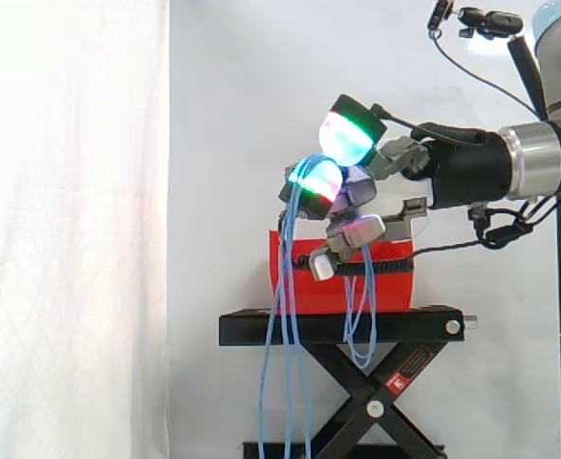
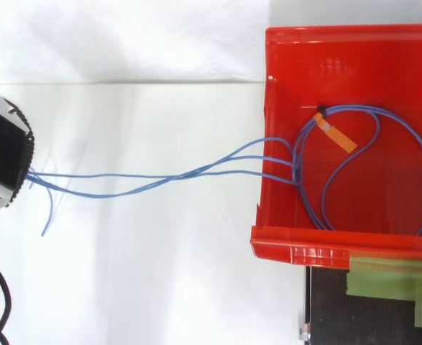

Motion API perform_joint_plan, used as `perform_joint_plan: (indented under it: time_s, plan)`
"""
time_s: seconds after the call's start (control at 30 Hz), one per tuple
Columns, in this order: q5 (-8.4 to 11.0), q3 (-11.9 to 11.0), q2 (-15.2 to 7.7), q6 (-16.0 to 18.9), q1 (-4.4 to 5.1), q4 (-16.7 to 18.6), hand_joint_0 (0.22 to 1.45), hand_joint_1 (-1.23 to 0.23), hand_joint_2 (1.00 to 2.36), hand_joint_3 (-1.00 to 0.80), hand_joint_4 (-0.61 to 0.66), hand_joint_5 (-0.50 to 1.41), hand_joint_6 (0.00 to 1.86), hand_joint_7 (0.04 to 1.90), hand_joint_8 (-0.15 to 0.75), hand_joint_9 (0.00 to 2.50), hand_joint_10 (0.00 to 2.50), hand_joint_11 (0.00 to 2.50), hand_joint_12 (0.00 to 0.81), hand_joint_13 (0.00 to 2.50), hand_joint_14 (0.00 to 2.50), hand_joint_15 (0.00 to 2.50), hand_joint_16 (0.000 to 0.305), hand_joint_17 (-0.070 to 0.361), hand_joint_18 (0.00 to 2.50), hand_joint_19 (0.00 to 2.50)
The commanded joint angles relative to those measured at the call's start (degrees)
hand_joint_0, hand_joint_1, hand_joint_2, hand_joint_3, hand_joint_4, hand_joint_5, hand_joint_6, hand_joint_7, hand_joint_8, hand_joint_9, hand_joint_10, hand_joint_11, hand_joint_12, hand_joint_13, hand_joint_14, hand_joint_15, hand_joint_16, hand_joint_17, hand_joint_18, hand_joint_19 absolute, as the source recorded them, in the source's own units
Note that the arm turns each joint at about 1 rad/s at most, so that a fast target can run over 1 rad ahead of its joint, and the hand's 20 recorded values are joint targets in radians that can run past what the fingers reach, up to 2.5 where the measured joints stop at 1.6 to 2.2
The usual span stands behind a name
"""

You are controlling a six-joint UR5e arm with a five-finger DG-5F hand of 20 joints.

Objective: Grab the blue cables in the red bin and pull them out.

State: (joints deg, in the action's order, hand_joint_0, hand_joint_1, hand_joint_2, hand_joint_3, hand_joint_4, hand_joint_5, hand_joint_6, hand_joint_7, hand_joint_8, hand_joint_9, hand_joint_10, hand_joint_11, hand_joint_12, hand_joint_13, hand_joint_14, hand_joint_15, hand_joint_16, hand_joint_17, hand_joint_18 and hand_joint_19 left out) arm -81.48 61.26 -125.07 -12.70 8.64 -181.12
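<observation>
Black stand — white curtain

The bin sat on the stand. In the side view, the hand was above the bin. Its fingers were closed on the cables, which hung down in front of the stand. In the top view, a coil lay inside the bin, with strands crossing its left wall.

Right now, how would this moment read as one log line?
hand: shut on blue cables | cables: strands out over red bin's rim, hanging past black stand | remaining: loop inside bin
</observation>
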Motion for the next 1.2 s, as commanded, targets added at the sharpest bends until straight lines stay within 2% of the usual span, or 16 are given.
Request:
perform_joint_plan:
  time_s: [0.0, 0.57, 0.73, 0.9, 1.17]
  plan:
    - [0.0, 0.0, 0.0, 0.01, -0.02, -0.03, 0.96, -1.03, 1.0, -1.0, 0.03, 0.38, 1.09, 0.38, 0.197, 0.6, 2.5, 1.14, 0.306, 1.25, 0.02, 1.39, 0.049, 0.111, 0.74, 0.66]
    - [-0.09, 0.0, -0.09, 0.01, -0.02, -0.03, 0.89, -1.08, 1.0, -1.0, 0.05, 0.31, 1.12, 0.34, 0.209, 0.49, 2.5, 1.05, 0.316, 1.22, 0.02, 1.38, 0.05, 0.112, 0.73, 0.66]
    - [0.0, 0.0, 0.0, 0.01, -0.02, -0.03, 0.85, -0.98, 1.0, -1.0, 0.05, 0.32, 1.11, 0.35, 0.209, 0.5, 2.5, 1.04, 0.318, 1.22, 0.01, 1.39, 0.05, 0.112, 0.73, 0.67]
    - [-0.09, 0.0, 0.0, 0.01, -0.02, -0.03, 0.78, -0.83, 1.0, -1.0, 0.06, 0.36, 1.07, 0.35, 0.223, 0.53, 2.5, 1.03, 0.325, 1.23, 0.01, 1.38, 0.052, 0.116, 0.74, 0.68]
    - [-0.09, -0.08, 0.0, 0.01, -0.02, -0.03, 0.74, -0.73, 1.0, -1.0, 0.09, 0.37, 1.02, 0.36, 0.234, 0.54, 2.5, 1.03, 0.349, 1.22, 0.01, 1.36, 0.055, 0.123, 0.75, 0.69]
